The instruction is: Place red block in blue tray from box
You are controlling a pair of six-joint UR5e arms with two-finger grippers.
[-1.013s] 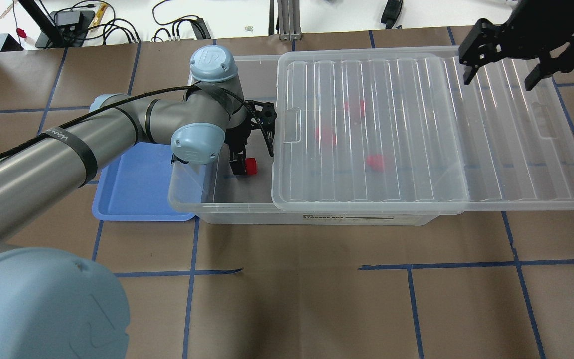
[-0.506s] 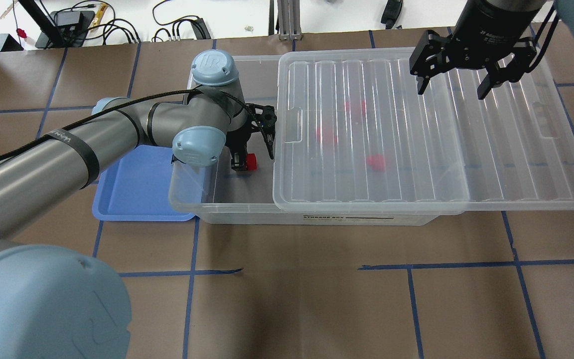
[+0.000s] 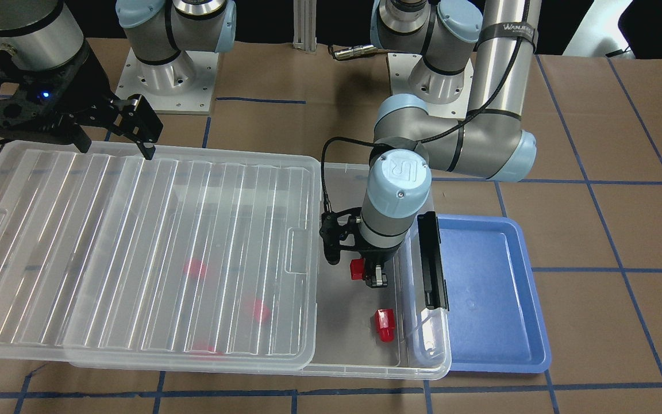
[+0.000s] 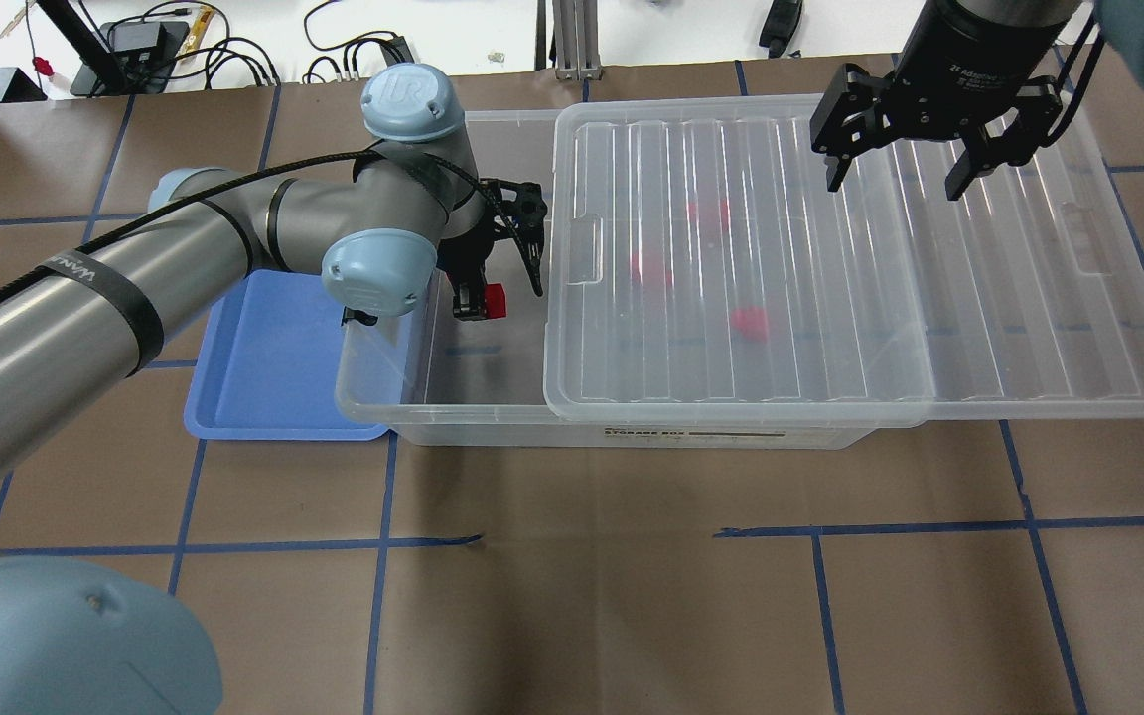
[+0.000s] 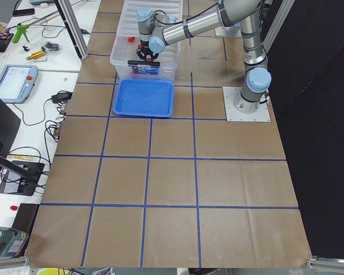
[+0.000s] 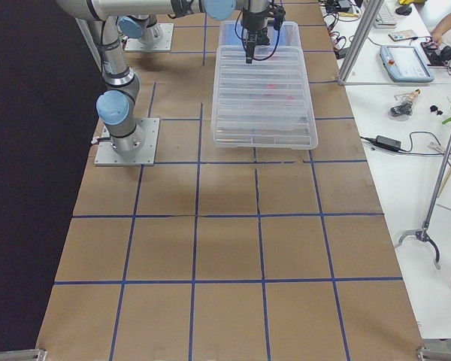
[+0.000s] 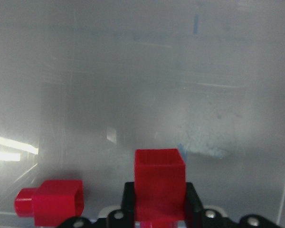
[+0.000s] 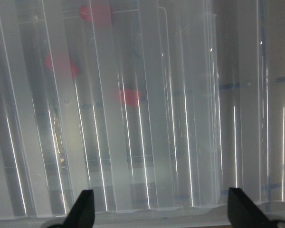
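My left gripper (image 4: 480,302) is shut on a red block (image 4: 496,300) and holds it above the floor of the clear box (image 4: 453,422), in its uncovered end. The left wrist view shows the block (image 7: 159,183) between the black fingers. A second red block (image 3: 384,325) lies on the box floor near the held one. The blue tray (image 4: 264,367) sits against the box's open end, left of my left gripper. My right gripper (image 4: 894,187) is open and empty, hovering over the ribbed lid (image 4: 830,298).
The lid is slid aside and covers most of the box. Three more red blocks show blurred under it (image 4: 751,323). A black clip handle (image 3: 433,259) stands on the box wall between my left gripper and the tray. Cables lie beyond the table's far edge.
My left gripper has shut on the red block and risen. My right gripper has moved left to over the lid.
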